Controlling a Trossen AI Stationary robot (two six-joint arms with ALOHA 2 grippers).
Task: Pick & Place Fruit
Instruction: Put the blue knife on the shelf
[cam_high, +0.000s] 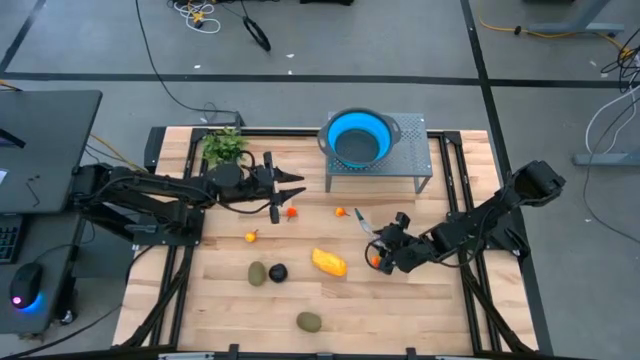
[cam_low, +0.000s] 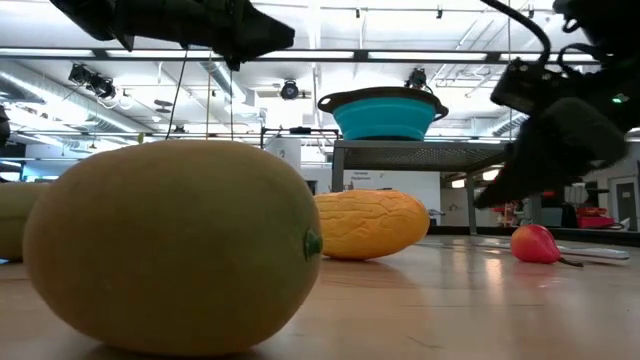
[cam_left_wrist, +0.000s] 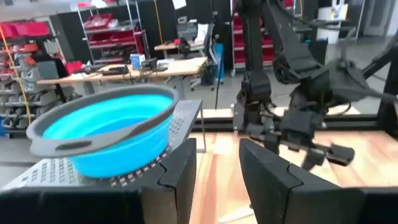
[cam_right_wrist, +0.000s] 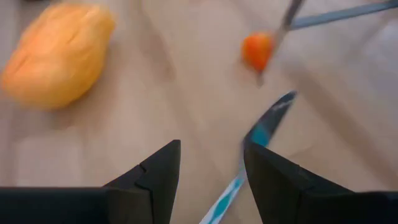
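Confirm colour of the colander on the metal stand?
Bright blue with a grey rim; the colander shows best in the high view.

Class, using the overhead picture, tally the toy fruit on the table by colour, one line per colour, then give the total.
Yellow-orange, elongated: 1
Small orange-red: 4
Olive-green ovals: 2
Blackish round: 1
Total: 8

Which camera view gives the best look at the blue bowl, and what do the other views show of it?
The high view is best: it shows the blue bowl whole from above, standing on the grey perforated stand. The left wrist view shows it near, from the side, clear of that arm's own fingers. The low view shows it small and far off. The right wrist view does not show it.
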